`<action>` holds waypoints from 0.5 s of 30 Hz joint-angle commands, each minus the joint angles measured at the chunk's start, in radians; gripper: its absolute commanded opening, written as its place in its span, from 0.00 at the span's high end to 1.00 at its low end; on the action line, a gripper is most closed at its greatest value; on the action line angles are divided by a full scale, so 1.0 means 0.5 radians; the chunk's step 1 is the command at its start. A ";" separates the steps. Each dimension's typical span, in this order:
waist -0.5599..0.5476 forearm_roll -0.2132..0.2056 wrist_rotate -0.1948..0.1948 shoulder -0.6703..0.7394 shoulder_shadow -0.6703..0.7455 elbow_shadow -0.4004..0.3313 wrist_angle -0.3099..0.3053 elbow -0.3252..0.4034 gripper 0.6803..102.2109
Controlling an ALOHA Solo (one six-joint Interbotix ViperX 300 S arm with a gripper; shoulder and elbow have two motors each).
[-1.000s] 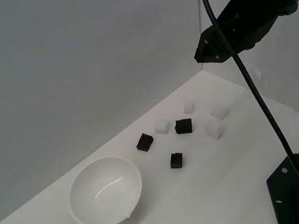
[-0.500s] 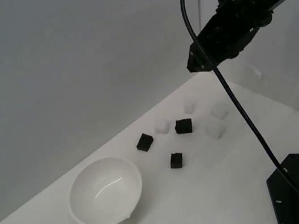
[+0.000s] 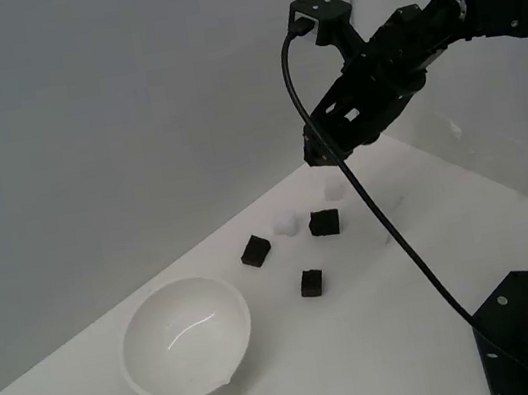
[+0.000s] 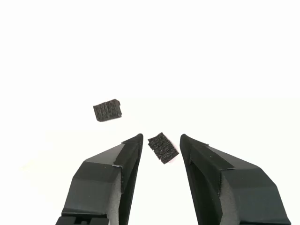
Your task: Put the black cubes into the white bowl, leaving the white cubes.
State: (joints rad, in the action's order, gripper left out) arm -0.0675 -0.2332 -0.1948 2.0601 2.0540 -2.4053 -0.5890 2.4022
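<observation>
- The black two-fingered gripper (image 3: 313, 154) is held in the air above the white surface (image 3: 389, 339), its jaws spread apart and nothing gripped between them.
- In the wrist view, a small matte black cube (image 4: 163, 147) is seen on the surface beyond the gripper (image 4: 161, 139), in line with the gap between the fingertips and touched by neither.
- A second small black cube (image 4: 107, 110) lies farther out from the gripper and off to one side.
- In the exterior view, three black cubes are seen below the gripper: one closest under it (image 3: 324, 222), one farther off (image 3: 256, 251), one farthest (image 3: 311, 283).
- The large glossy white bowl (image 3: 186, 338) rests well apart from the gripper, beyond the cubes; no cube is seen inside it.
- Two faint white cubes (image 3: 285, 222) (image 3: 332, 189) can be made out near the gripper; the second is partly cut by the black cable (image 3: 392, 237).
- The rest of the white cubes cannot be made out.
</observation>
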 commanded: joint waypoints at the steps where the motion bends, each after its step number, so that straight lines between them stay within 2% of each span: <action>1: -0.028 -0.043 -0.006 -0.037 -0.031 0.012 0.006 0.000 0.54; 6: -0.028 -0.043 -0.006 -0.153 -0.147 -0.003 0.021 0.012 0.40; 15: -0.043 -0.043 -0.006 -0.377 -0.368 -0.049 0.092 0.058 0.39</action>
State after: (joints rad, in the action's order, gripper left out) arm -0.0706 -0.2347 -0.1948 1.8684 1.8607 -2.4298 -0.5507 2.4268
